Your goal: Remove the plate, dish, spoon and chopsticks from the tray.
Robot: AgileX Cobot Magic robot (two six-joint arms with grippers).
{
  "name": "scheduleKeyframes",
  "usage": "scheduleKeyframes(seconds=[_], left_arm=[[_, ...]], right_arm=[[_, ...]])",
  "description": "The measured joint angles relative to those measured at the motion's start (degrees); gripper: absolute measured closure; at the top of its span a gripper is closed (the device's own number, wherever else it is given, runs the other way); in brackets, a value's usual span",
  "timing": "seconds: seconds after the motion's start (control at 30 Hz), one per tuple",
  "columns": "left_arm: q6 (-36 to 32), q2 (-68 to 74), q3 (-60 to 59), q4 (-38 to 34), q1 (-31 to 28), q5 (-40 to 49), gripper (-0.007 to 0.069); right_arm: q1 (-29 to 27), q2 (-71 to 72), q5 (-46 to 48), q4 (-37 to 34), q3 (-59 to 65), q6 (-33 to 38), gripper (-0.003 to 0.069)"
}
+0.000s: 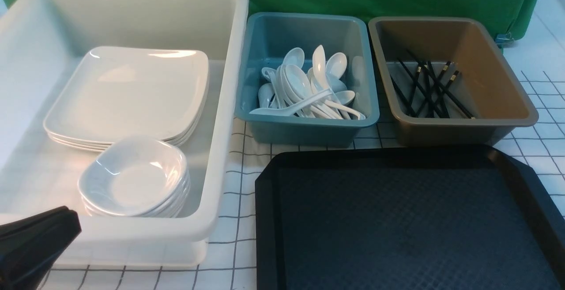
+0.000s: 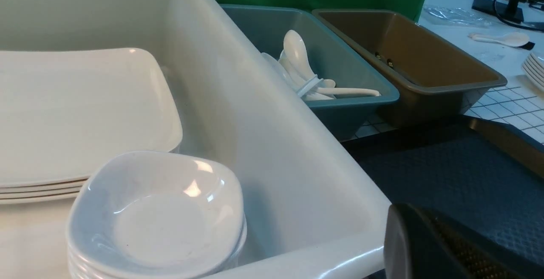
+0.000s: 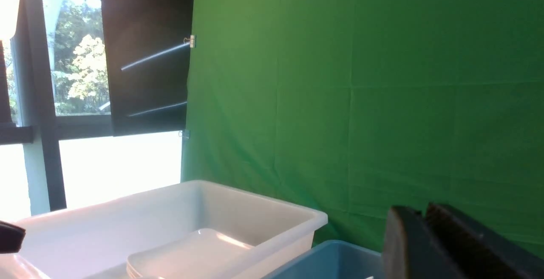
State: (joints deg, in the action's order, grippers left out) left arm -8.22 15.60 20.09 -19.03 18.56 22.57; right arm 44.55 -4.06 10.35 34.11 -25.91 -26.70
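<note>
- At the front right, the black tray [image 1: 410, 219] lies on the checked table [image 1: 234, 246], its surface bare.
- Left of the tray: white tub [image 1: 229, 104] holding the stacked plates [image 1: 128, 96] and, nearer the camera, stacked small dishes [image 1: 134, 177].
- Behind the tray: teal tub [image 1: 309, 124] filled with spoons [image 1: 304, 87].
- Behind the tray, further right: brown tub [image 1: 499, 87] containing the chopsticks [image 1: 430, 89].
- Left fingers [image 1: 33, 243]: closed, empty, at the near corner of the white tub.
- Right fingers [image 3: 425, 236]: raised toward the green backdrop [image 3: 361, 79], slightly parted, nothing visible between them.
</note>
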Motion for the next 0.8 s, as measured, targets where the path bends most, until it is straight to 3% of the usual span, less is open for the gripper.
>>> scheduleKeyframes(seconds=[0.8], left_arm=[[-0.57,0.0,0.0,3.91,-0.16,-0.42,0.0625]], right_arm=[[0.0,0.05,0.12,0.0,0.11,-0.13,0.0534]])
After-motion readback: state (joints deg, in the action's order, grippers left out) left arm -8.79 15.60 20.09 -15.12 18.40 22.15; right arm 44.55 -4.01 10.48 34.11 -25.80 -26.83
